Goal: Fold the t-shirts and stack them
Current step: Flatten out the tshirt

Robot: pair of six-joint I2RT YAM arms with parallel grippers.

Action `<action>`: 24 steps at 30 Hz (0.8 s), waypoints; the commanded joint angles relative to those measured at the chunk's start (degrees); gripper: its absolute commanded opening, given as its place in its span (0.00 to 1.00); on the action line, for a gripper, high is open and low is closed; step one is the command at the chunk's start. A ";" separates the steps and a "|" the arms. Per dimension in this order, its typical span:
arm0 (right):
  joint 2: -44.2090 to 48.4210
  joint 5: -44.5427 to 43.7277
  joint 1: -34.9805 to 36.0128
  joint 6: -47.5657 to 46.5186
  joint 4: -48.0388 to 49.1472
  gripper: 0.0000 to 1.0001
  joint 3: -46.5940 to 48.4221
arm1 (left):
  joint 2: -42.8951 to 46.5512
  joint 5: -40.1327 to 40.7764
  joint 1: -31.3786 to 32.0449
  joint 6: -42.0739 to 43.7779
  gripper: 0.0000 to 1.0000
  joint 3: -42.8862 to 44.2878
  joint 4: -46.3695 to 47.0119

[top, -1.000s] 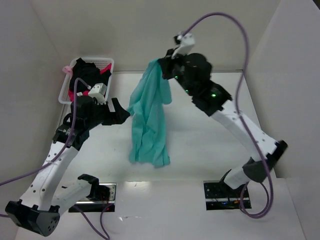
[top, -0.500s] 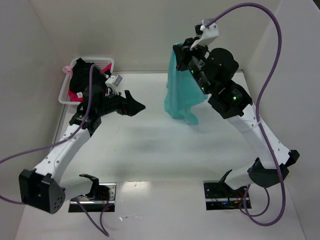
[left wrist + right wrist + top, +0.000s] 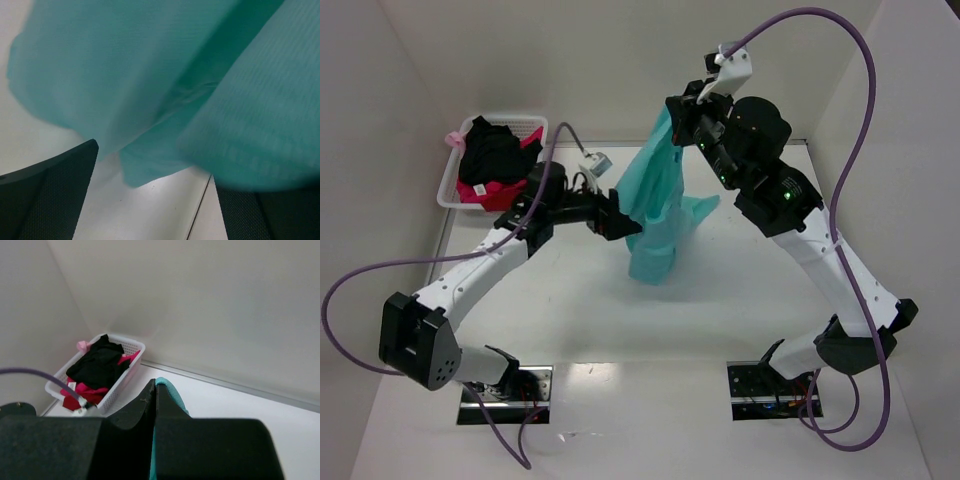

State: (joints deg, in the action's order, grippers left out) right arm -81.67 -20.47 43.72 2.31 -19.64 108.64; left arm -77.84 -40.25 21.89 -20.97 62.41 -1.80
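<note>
While right gripper [image 3: 682,112] is clamping teal t-shirt [image 3: 658,205] between closed fingers, shirt is hanging over table [image 3: 720,300] centre; left gripper [image 3: 623,224] is hovering at lower folds, fingers spread (nothing pinched). White basket [image 3: 447,184] is sitting far-left.

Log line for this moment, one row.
phase: pre-fold | right claw: shut on teal t-shirt, held aloft | left claw: open, at its hanging edge | basket: black and pink clothes inside
</note>
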 commanded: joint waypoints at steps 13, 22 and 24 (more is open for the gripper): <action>4.67 3.33 -0.13 2.18 1.80 0.00 -0.18 | -5.21 22.31 11.94 1.20 0.82 4.81 8.04; 6.26 1.23 -0.13 0.42 1.80 0.00 -0.19 | -10.13 30.23 16.42 1.89 0.61 10.19 4.27; 6.26 0.52 -0.13 -0.11 1.80 0.00 0.43 | -10.93 30.84 16.95 1.90 0.76 9.23 3.74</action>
State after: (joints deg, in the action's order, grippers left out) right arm -77.30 -18.48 43.72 3.51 -20.23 107.35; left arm -87.22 -11.92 38.04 -19.66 70.50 1.74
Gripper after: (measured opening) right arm 0.007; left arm 0.727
